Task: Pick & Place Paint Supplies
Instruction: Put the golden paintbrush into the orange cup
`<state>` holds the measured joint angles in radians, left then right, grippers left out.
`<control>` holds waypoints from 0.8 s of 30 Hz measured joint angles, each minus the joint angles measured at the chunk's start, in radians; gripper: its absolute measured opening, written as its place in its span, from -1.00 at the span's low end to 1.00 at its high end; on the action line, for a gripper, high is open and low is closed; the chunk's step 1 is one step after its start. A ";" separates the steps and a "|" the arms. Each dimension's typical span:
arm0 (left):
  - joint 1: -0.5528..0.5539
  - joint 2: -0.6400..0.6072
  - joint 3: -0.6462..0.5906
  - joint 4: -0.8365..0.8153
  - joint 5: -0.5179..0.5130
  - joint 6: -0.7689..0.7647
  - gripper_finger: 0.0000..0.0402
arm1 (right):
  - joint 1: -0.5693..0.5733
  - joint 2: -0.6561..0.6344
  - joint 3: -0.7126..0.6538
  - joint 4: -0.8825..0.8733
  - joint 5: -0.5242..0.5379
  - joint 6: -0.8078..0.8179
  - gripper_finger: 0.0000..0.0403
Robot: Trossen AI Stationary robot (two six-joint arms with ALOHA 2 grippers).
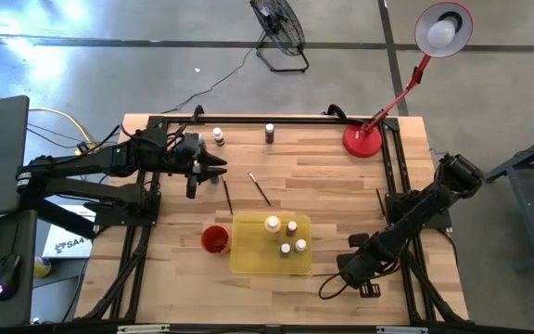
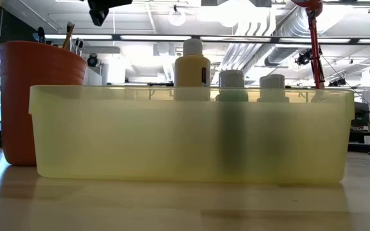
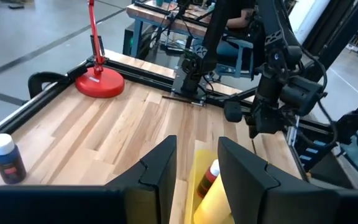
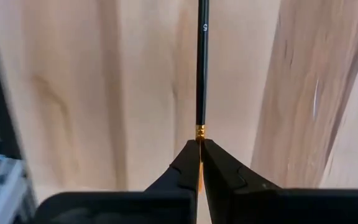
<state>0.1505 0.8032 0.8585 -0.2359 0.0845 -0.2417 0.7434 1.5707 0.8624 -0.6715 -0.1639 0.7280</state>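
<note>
My right gripper (image 1: 339, 275) hangs over the table's near right part, shut on a thin dark paintbrush (image 4: 202, 62). My left gripper (image 1: 213, 167) waits open at the far left, level, with nothing between its fingers (image 3: 160, 168). The flat yellow tray (image 1: 248, 258) holds several pale-capped paint bottles, among them a larger yellowish one (image 2: 192, 64). The red cup (image 1: 214, 239) beside it has brushes sticking out (image 2: 69, 32). Two bottles (image 1: 219, 136) (image 1: 269, 133) stand near the far edge. Two loose brushes (image 1: 227, 195) (image 1: 260, 188) lie flat on the boards. My right gripper pinches the paintbrush at its gold ferrule (image 4: 199, 132) between its two fingertips. The fingers come steeply from above. The dark handle runs straight out past the fingertips over the boards. Whether its free end touches the table I cannot tell.
A red desk lamp's base (image 1: 362, 139) stands at the far right, its stem leaning away from the table. Another thin brush (image 1: 378, 199) lies near the right rail. Black frame rails run along the table's edges. Bare wood lies between the tray and the far bottles.
</note>
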 joint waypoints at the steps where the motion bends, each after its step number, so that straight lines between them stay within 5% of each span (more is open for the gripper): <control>1: 0.000 0.000 0.000 0.000 0.000 -0.006 -0.42 | -0.001 -0.008 0.007 0.001 0.000 -0.006 -0.99; 8: 0.000 0.000 0.000 0.000 -0.002 -0.010 -0.42 | 0.011 -0.116 0.034 -0.029 -0.003 0.027 -0.99; 15: 0.001 0.000 0.000 -0.015 -0.007 -0.116 -0.42 | 0.007 -0.190 0.160 -0.280 0.049 0.033 -0.99; 24: 0.001 0.066 0.023 0.015 0.152 -0.272 -0.42 | -0.107 -0.190 0.399 -0.579 0.331 -0.073 -0.99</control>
<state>0.1516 0.8688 0.8814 -0.2205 0.2364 -0.5139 0.6364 1.3811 1.2617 -1.2503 0.1671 0.6546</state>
